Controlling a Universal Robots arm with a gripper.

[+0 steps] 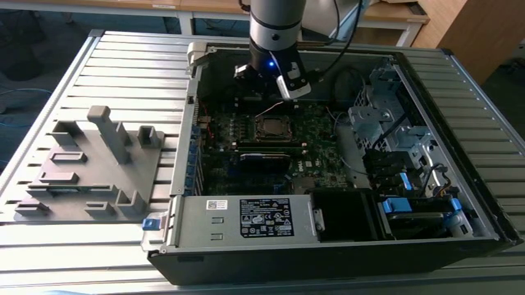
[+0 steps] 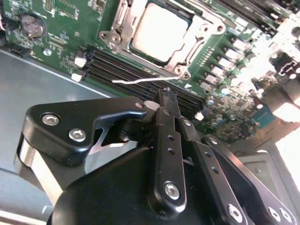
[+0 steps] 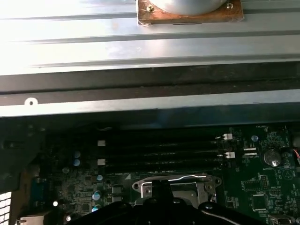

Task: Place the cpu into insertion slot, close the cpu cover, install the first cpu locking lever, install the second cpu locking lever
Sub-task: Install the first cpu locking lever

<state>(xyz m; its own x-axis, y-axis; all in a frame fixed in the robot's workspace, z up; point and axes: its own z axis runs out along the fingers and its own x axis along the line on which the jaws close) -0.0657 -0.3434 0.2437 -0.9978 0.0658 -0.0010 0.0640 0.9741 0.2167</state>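
Beside the cpu cover [image 2: 182, 52], the gripper [image 2: 166, 95], seemingly closed on nothing, hovers near the thin, stiff, springy locking lever [image 2: 136, 81], likely best caught at its free end.

This is a robotics lab or test workshop. A ribbed aluminium-profile desk [image 1: 123, 67] fills most of the exterior view. On it an open black computer tower case [image 1: 328, 264] lies on its side, with its green, component-packed motherboard [image 1: 316, 132] exposed. At the top centre a silver-and-black industrial robot arm [image 1: 277, 24] reaches down into the case. The second wrist view shows its black linked-bar end effector [image 2: 165, 95] over the board. A grey moulded plastic fixture block [image 1: 90, 166] sits at the left of the desk. Pale wooden worktops [image 1: 394, 12] line the top edge, and grey-blue floor [image 1: 508, 92] shows at the right edge.
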